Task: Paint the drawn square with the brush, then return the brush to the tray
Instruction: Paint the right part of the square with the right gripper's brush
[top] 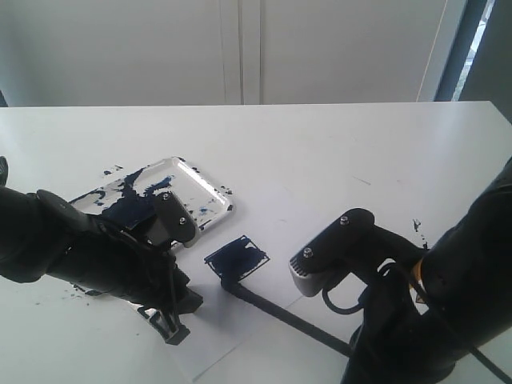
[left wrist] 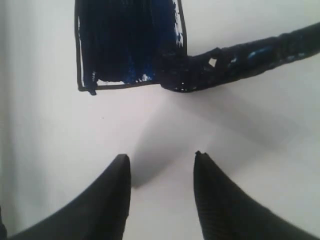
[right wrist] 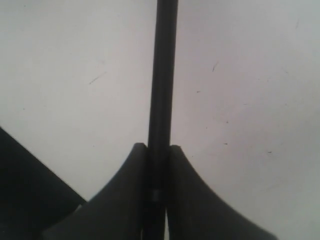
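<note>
Brush [top: 280, 312] pinched by right gripper [right wrist: 159, 146], tip at a corner of the drawn square [top: 237, 258]; left gripper [left wrist: 161, 157] spread, empty. Painting looks nearly done; next, carry brush to tray [top: 210, 188] toward the table's [top: 360, 160] left edge.

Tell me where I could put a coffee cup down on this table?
Bare: the table behind the tray, and the middle stretch between tray and right arm. Crowded: the near edge, with painted square, brush and left arm.
</note>
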Robot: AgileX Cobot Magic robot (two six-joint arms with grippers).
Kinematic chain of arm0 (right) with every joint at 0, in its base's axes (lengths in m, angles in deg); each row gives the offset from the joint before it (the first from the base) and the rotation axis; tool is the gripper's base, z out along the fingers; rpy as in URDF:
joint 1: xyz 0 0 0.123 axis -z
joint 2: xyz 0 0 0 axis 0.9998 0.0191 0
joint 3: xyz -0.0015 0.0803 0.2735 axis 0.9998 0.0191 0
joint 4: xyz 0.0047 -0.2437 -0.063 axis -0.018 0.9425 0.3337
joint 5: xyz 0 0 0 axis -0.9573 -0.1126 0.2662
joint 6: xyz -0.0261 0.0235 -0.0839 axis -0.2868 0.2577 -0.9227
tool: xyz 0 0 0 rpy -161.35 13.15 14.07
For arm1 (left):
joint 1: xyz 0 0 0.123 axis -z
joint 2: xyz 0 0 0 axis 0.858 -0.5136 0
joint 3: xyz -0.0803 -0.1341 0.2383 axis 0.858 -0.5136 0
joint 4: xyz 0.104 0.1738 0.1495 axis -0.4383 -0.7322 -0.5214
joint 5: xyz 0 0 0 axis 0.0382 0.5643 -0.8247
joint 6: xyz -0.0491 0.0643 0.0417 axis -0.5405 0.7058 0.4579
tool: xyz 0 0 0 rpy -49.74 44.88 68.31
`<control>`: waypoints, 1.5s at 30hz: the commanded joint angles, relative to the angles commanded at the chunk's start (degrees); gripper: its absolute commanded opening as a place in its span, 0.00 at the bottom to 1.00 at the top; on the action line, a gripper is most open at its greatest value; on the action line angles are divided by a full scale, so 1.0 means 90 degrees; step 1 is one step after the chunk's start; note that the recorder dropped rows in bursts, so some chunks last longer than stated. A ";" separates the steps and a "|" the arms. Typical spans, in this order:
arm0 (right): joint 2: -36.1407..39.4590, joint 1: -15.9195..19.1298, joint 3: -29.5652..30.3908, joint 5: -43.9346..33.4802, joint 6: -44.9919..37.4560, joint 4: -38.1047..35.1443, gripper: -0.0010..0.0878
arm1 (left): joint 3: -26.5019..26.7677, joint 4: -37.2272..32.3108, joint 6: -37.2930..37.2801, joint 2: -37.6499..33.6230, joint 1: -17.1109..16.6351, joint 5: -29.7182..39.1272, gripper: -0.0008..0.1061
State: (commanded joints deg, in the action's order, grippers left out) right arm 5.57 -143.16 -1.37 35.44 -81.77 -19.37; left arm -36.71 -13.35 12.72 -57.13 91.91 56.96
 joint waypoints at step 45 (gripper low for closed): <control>0.0000 0.0000 0.0000 -0.0058 0.0059 -0.0045 0.01 | 0.0000 0.0000 0.0000 0.0000 0.0000 -0.0014 0.45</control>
State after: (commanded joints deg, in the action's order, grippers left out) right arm 5.57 -143.16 -1.37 34.93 -81.23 -19.78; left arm -36.71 -13.35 12.72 -57.13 91.91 56.83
